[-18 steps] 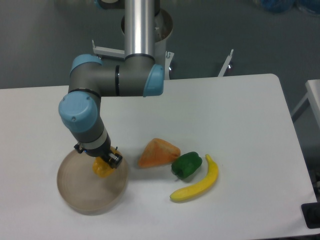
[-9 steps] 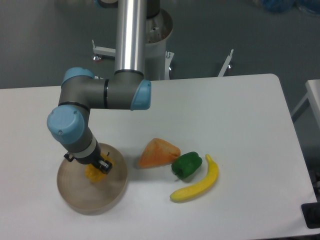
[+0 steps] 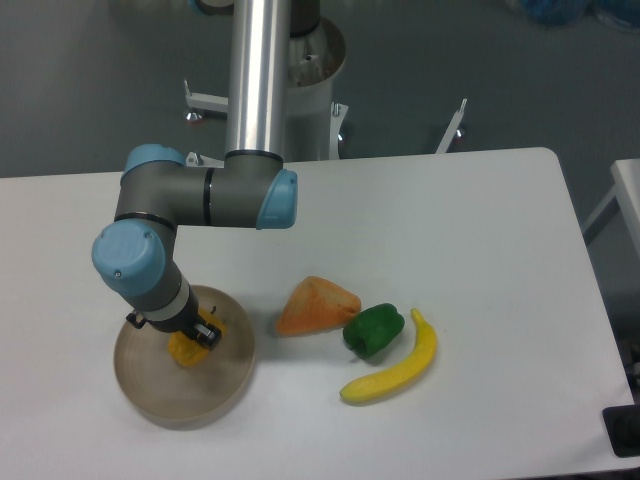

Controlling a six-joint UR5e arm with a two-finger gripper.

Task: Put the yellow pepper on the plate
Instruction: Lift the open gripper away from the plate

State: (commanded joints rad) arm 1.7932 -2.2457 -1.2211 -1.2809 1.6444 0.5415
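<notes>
Camera view shows the pincer (image 3: 188, 341) closed on the yellow pepper (image 3: 184, 350), low over the middle of the plate (image 3: 150, 395). Over the last second the arm has carried the pepper slightly left over the plate and lowered it, so release looks like the next step. Close together on the white surface (image 3: 480, 240) lie an orange wedge (image 3: 316, 305), a green pepper (image 3: 374, 331) and a yellow banana-shaped item (image 3: 395, 368).

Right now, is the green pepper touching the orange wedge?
Touching. The fixed camera shows the green pepper pressed against the orange wedge with no table visible between them.
</notes>
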